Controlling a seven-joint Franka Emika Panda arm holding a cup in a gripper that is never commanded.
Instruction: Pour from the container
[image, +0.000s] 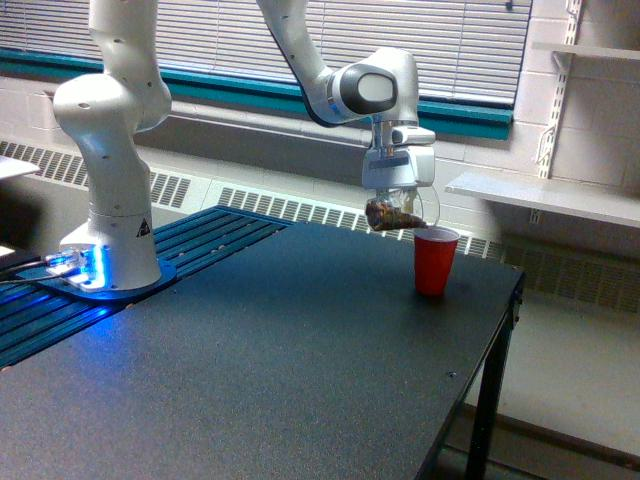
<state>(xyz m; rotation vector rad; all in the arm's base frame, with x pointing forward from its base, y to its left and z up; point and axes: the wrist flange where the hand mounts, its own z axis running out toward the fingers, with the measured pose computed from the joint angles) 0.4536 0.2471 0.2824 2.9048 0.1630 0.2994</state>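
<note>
Dark surface (300, 350) is carrying a red cup (435, 260); the tool (398, 200), grasping the tilted clear mug (395, 213), is hanging just above, toward the exterior view's left.

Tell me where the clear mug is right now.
In the exterior view the clear mug hangs tilted in the end effector, above the table and just to the view's left of the red cup, near its rim.
</note>
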